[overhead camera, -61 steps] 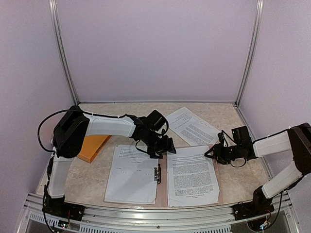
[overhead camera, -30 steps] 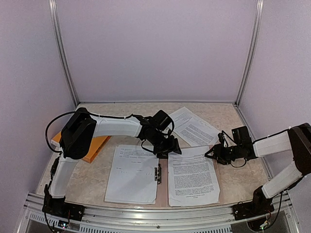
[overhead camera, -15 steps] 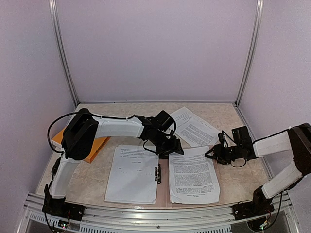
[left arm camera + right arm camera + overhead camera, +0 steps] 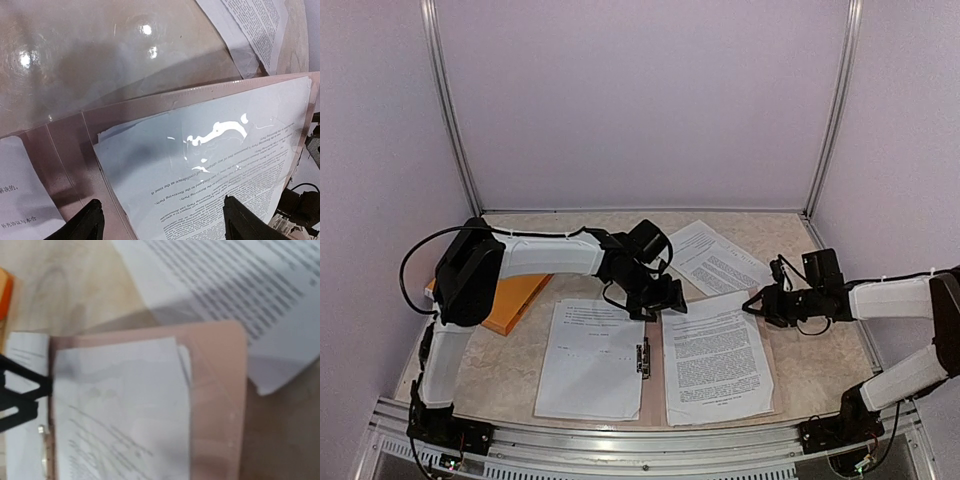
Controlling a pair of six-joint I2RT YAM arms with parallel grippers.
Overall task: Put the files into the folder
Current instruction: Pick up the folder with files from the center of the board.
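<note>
Files [image 4: 715, 362] were thin, floppy paper, mostly lying in the open folder [image 4: 654, 385], with one sheet [image 4: 717, 262] loose behind it on the surface [image 4: 510, 375]. You'd want to pinch an edge, not the slick middle. Left hand [image 4: 165, 227] was spread above them; right hand [image 4: 752, 305], couldn't tell.

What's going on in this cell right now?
Two arms are working on an open pinkish folder with its far right corner raised. The left gripper hovers open over the far edge of the printed sheet in the folder's right half. The right gripper sits at that half's far right corner; whether it grips anything is unclear. A second sheet lies on the left half, and a loose printed sheet lies outside, behind the folder.
</note>
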